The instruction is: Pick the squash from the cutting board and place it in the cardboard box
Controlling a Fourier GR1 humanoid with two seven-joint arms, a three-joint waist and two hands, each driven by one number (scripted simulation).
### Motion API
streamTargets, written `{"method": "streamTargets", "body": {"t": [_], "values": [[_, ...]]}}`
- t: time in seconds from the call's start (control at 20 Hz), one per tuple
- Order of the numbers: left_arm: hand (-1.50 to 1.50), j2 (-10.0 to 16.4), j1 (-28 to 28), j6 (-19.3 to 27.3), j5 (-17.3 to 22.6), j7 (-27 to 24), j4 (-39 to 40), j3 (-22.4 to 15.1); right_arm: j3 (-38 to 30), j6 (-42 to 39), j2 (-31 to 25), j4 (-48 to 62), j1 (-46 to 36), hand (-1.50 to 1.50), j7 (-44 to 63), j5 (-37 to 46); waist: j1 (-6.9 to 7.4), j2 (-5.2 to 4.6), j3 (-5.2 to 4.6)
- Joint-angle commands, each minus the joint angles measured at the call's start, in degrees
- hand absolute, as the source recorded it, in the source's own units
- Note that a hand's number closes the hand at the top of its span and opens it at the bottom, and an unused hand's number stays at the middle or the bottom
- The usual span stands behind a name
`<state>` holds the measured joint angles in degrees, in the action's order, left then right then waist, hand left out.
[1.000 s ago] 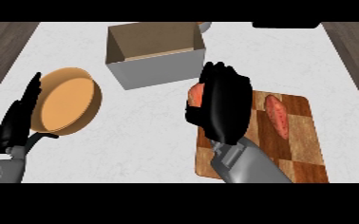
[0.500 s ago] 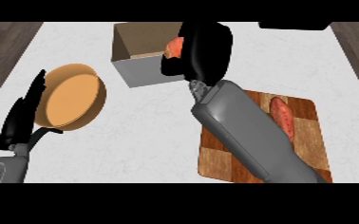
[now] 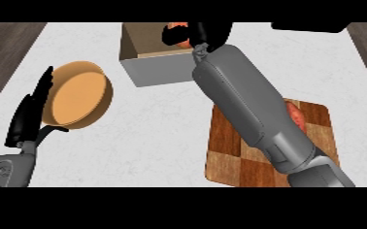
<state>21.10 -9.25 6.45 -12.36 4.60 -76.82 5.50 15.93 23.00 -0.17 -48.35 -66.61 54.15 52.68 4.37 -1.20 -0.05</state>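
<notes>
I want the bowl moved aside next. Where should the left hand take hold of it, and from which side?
Probably pinch the bowl at its left rim, coming from the left. It is wide and shallow, too broad to wrap, and its thin raised rim lies right beside the left hand.

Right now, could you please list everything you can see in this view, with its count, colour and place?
counter: one, white marbled, under everything
cardboard box: one, brown inside, greyish front wall, top centre
squash: one, orange-red, held over the box's open top
cutting board: one, brown wood checks, lower right
red vegetable: one, reddish, on the cutting board, partly hidden by the forearm
bowl: one, tan-orange, left side
dark object: one, black, top right edge, cannot identify
right hand: one, black, curled round the squash above the box
left hand: one, black, open, resting at left edge beside the bowl
</notes>
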Motion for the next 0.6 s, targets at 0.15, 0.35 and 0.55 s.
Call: {"method": "streamTargets", "body": {"t": [0.15,0.35,0.55], "values": [[0.00,-0.95,-1.25,0.67,-1.71,-0.41,0.47,-1.41,-4.71,9.99,0.16,17.71,-5.12,1.50,-6.81,-4.55,1.57,-1.05,-0.02],[0.00,0.91,-1.74,-1.62,-0.08,-0.38,-0.42,-0.13,-7.01,12.13,0.16,24.95,-9.26,1.50,-4.12,-3.77,2.53,-1.12,-0.04],[0.00,-1.10,-1.52,-0.42,-0.52,-0.86,1.03,-0.79,-11.93,15.70,0.16,26.58,-6.46,-1.50,-8.76,-9.85,1.71,-1.24,0.04]]}}
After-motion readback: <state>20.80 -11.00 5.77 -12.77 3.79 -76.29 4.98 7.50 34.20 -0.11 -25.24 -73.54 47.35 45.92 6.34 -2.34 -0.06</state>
